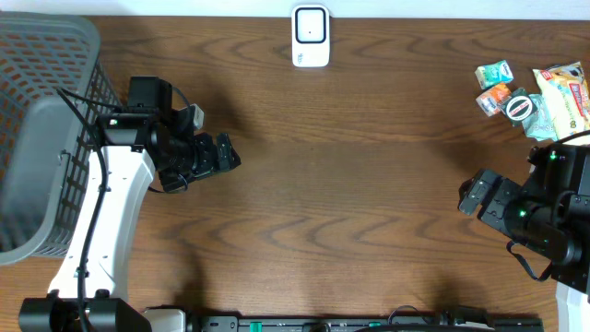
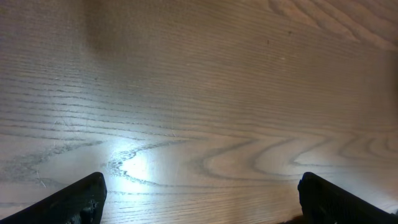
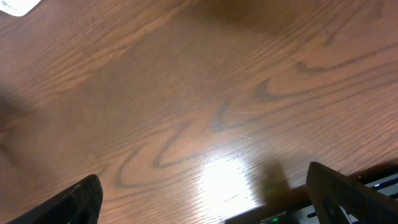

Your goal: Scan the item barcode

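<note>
here, left hand (image 1: 229,155) and right hand (image 1: 468,196) both spread wide, holding nothing, white scanner (image 1: 311,35), snack packets (image 1: 564,92), print unreadable

We count 1 table (image 1: 369,184), brown wood. On it sit 1 grey basket (image 1: 37,138) on the left & 1 white scanner (image 1: 311,35) at the far edge.

There are 2 robot arms: 1 left arm (image 1: 106,212) & 1 right arm (image 1: 562,217). That makes 2 grippers, the left gripper (image 1: 226,155) & the right gripper (image 1: 472,195). Each has 2 fingers (image 2: 78,199), so 4 in all.

In the far right corner we count a small pile: 1 green pack (image 1: 493,72), 1 orange pack (image 1: 494,98), 1 round thing (image 1: 519,107) & 1 big pack (image 1: 564,90) w/ red on it. That's 4 for sure. Maybe 1 more pale pack sits under them, we can't tell.
</note>
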`<control>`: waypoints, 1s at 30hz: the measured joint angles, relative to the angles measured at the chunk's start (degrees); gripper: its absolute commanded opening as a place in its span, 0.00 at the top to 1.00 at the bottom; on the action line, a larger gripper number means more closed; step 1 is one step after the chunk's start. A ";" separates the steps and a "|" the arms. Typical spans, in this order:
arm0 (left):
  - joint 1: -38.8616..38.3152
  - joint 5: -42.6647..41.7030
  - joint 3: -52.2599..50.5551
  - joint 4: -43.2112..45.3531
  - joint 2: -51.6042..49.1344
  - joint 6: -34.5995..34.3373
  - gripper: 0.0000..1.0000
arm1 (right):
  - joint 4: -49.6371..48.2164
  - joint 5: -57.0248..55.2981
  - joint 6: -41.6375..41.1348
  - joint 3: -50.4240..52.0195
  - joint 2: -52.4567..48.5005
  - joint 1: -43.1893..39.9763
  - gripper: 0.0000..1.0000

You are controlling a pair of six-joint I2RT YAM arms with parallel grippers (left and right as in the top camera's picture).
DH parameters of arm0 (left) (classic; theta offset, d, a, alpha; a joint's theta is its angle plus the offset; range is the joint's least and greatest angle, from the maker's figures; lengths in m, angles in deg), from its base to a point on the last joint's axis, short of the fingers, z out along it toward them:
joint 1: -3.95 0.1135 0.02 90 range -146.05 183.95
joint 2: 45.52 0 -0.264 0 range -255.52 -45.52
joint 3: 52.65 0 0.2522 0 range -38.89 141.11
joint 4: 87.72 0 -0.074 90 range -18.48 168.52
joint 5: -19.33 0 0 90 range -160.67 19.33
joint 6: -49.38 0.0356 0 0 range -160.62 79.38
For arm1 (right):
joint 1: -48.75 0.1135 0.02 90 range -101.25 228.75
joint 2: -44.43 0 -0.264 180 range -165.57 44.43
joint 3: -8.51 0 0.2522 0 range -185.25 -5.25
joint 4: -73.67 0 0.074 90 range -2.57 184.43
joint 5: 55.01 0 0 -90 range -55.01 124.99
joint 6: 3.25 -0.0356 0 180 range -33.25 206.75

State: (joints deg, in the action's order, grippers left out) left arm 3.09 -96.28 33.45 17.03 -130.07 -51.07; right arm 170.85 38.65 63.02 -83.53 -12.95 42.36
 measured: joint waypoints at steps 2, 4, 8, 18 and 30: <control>-0.02 0.02 0.00 0.00 0.00 0.00 0.02 | 0.02 0.00 -0.02 0.00 -0.13 0.44 0.01; 0.00 0.00 0.00 0.00 0.00 0.00 0.02 | 0.09 0.00 -0.02 0.00 -0.74 0.76 0.01; -0.02 0.00 0.00 0.00 0.00 0.00 0.02 | 0.07 0.00 -0.02 0.00 -2.64 0.96 0.01; 0.00 0.00 0.00 0.00 0.00 0.00 0.02 | 0.07 0.00 -0.17 0.02 -4.11 0.96 0.01; -0.02 0.00 0.00 0.00 0.00 0.00 0.02 | 0.07 -0.02 -0.20 0.02 -4.11 0.96 0.01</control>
State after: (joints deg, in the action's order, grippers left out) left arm 3.07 -96.28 33.45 17.03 -130.07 -51.07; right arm 170.91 38.63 62.83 -83.51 -17.06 43.32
